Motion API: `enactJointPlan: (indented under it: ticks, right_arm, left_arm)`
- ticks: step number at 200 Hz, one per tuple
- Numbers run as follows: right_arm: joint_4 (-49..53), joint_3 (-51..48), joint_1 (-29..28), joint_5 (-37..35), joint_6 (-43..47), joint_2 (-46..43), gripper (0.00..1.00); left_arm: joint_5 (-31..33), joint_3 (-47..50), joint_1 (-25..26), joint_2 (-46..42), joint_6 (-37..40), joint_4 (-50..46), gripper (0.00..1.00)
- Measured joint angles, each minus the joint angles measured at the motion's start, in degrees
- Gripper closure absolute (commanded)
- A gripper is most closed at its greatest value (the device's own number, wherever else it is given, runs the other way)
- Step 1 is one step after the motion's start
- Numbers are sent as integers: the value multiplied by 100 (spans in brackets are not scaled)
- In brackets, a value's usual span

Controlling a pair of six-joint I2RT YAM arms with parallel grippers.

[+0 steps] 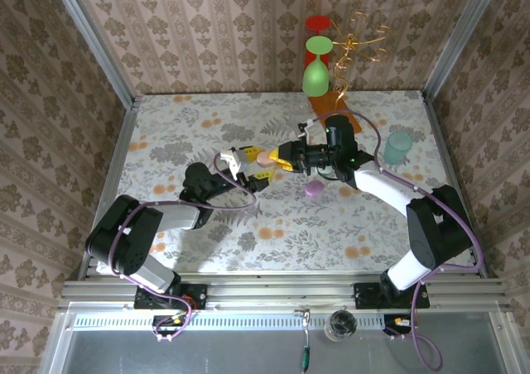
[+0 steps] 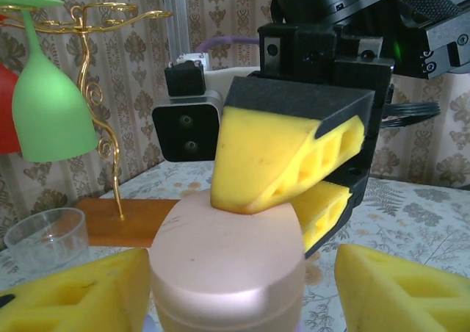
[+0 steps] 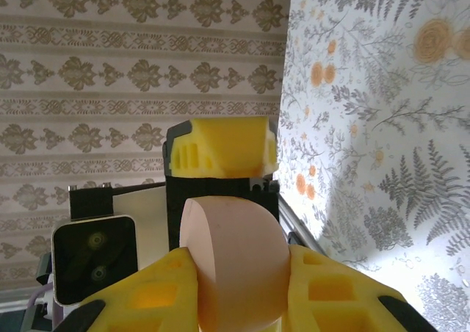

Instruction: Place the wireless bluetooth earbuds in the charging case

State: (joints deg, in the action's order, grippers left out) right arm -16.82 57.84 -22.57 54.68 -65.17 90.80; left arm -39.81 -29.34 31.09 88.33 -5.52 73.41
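Observation:
A pale pink pebble-shaped charging case hangs above the middle of the table between both grippers. My right gripper is shut on it; in the right wrist view its yellow pads flank the case on both sides. In the left wrist view the right gripper's fingers pinch the far end of the case. My left gripper stands open around the near end, with a gap showing on the right side. One of the left gripper's fingers shows behind the case. The earbuds are hidden.
A lilac pebble-shaped case lies on the table just under the right arm. At the back stands a gold rack on an orange base, with a green glass and a red glass. A teal cup sits at the right.

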Motion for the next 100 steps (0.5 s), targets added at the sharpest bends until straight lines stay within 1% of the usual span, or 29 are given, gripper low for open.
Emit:
enactJointPlan:
  ticks: [18,30,46,68,100]
  right_arm:
    - [9,-46,122,-11,31,48,86]
    - [61,-52,201,-48,114,103,86]
    - [243,-52,289,-155,339,173,85]
    - [761,-13,372,-411,828,343,84]
    - [1305,111,439,-772,1353,796,84]
  left_arm:
    - [-2,22,0,0,46,-2,12]
    - [0,79,-4,-11,79,-7,8]
    - [0,243,-33,-59,101,-17,6]
    - [-2,437,-55,-203,238,-262,3]
    - [4,509,-52,-664,678,-1261,0]
